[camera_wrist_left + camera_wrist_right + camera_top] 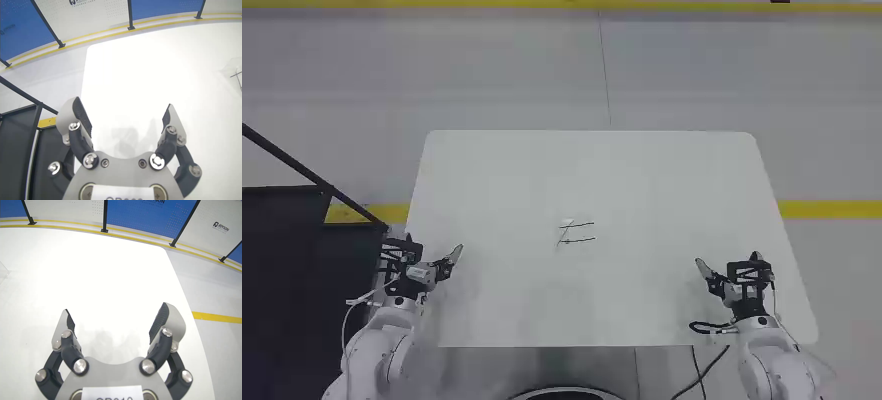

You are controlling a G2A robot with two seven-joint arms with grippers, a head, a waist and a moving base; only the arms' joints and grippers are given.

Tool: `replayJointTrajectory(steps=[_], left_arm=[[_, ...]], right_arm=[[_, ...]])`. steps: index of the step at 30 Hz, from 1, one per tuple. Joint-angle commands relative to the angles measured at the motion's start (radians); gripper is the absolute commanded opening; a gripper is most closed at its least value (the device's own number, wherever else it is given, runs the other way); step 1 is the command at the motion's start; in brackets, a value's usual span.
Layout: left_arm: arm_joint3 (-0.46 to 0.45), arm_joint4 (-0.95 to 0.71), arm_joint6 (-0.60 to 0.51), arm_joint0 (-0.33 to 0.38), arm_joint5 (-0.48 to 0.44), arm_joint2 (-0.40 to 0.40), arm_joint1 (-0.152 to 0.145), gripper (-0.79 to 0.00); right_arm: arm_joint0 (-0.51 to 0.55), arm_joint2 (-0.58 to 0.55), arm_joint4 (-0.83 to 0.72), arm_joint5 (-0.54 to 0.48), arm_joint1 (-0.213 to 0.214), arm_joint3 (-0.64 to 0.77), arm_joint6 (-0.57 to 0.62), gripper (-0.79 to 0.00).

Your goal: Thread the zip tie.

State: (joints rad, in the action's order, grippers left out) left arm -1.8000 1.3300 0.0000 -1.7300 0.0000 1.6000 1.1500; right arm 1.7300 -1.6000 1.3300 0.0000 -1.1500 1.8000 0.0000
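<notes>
The zip tie lies in the middle of the table. The left gripper and right gripper hover by its near corners, fingers spread apart.

Zip tie too small; shape unclear.

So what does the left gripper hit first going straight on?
Probably nothing: the open left gripper points about level, well above the white rectangular table top; the thin black zip tie lies off to one side.
</notes>
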Motion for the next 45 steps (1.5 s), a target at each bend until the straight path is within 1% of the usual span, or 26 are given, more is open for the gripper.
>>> replayJointTrajectory(steps=[1,18,21,24,26,30,33,37,41,45], left_arm=[[0.0,0.0,0.0,0.0,0.0,0.0,0.0,0.0],[0.0,0.0,0.0,0.0,0.0,0.0,0.0,0.0],[0.001,0.01,0.016,0.004,-0.018,-0.004,0.0,0.0],[0.013,0.014,0.055,0.013,-0.051,-0.001,-0.001,0.0],[0.015,-0.002,0.068,0.017,-0.07,0.006,0.0,0.0],[0.017,-0.048,0.086,0.023,-0.139,0.026,-0.002,0.0],[0.027,-0.095,0.098,0.031,-0.19,0.044,-0.003,0.0],[0.036,-0.157,0.114,0.034,-0.266,0.068,-0.005,0.0],[0.038,-0.16,0.131,0.027,-0.302,0.08,-0.007,0.0],[0.032,-0.164,0.148,0.018,-0.353,0.085,-0.009,0.0]], right_arm=[[0.0,0.0,0.0,0.0,0.0,0.0,0.0,-0.001],[0.0,0.0,0.0,0.0,0.0,0.0,0.0,0.0],[-0.009,0.007,0.034,-0.048,0.003,-0.006,-0.013,0.0],[-0.031,0.011,-0.008,-0.058,0.0,-0.012,0.009,0.0],[-0.038,0.006,-0.044,-0.097,0.0,-0.007,0.03,0.0],[-0.052,-0.017,-0.147,-0.214,0.004,0.015,0.115,0.0],[-0.077,-0.033,-0.228,-0.315,0.01,0.033,0.212,0.0],[-0.123,-0.022,-0.312,-0.428,0.017,0.053,0.344,0.0],[-0.178,0.005,-0.417,-0.499,0.021,0.047,0.456,0.0],[-0.223,0.035,-0.512,-0.53,0.024,0.033,0.562,0.0]])
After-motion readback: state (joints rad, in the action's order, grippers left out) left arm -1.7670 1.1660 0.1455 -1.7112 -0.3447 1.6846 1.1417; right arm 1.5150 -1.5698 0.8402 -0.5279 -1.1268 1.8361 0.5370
